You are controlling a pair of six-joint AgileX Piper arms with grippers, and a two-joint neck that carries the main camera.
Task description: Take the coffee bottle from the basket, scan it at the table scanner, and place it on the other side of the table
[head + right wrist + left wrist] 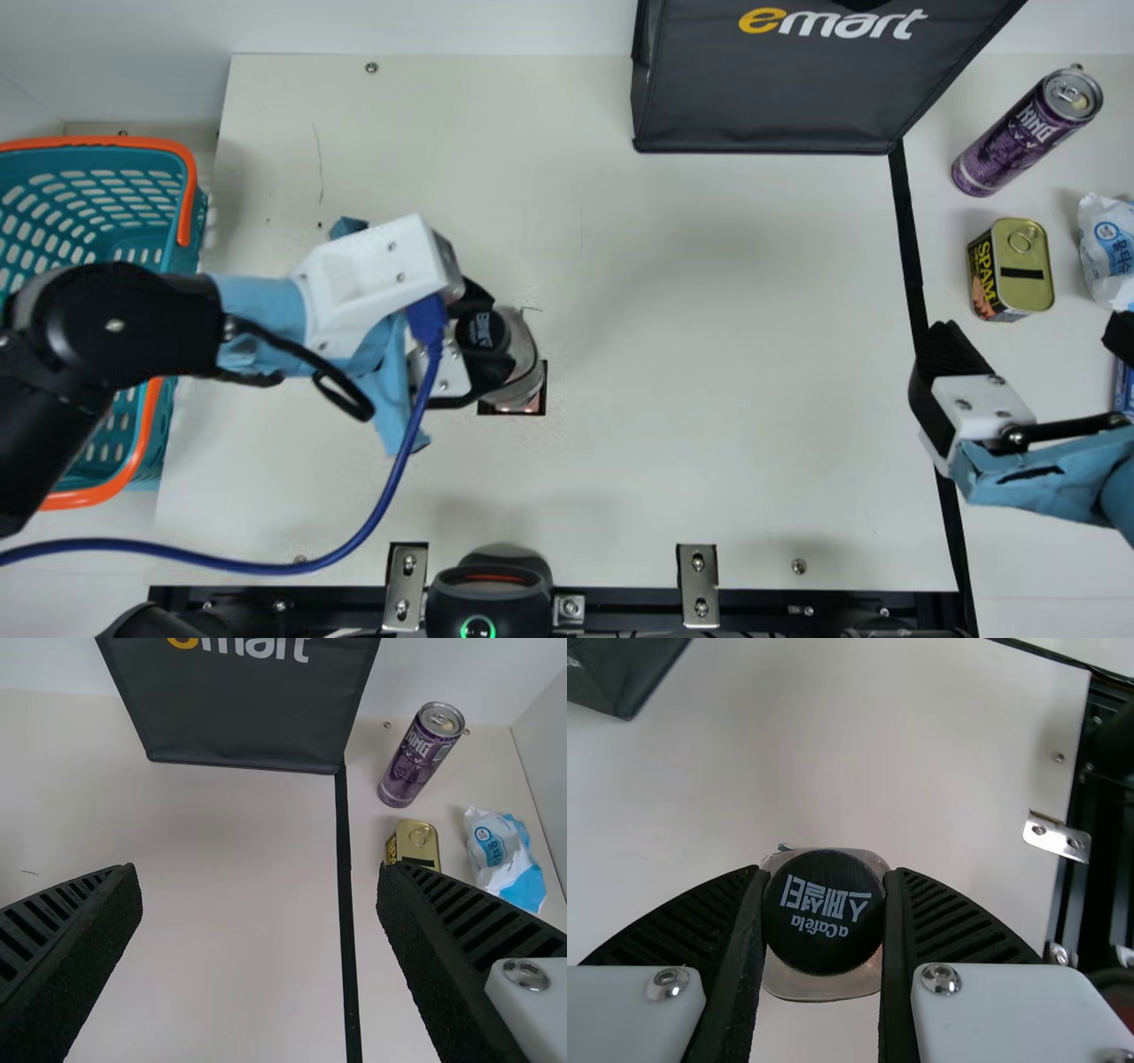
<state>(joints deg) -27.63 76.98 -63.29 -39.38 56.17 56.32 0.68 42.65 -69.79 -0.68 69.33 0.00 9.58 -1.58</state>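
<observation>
Snugly, the left tool (826, 870) holds the coffee bottle (524, 354) by its cap (822, 930), toward nine o'clock over the surface (709, 354); likely stiff, slippery, best gripped squarely. The right tool (1032, 332) stands wide.

A shop checkout is being mimicked in what is looking like a robotics lab, with a left arm (115, 328) and a right arm (1041, 474) flanking a cream table (709, 354). A teal shopping basket (190, 235) is sitting at one side, while a purple can (1019, 146), a gold-topped tin (1028, 266) and a blue-and-white packet (1107, 248) are lining the other, beyond a black strip (908, 230). A dark shopping bag (771, 89) is standing at the back before a plain white wall (443, 22). Bolted metal brackets (697, 571), a trailing blue cable (390, 496) and a green-lit scanner-like device (487, 611) are pointing to a test rig.
</observation>
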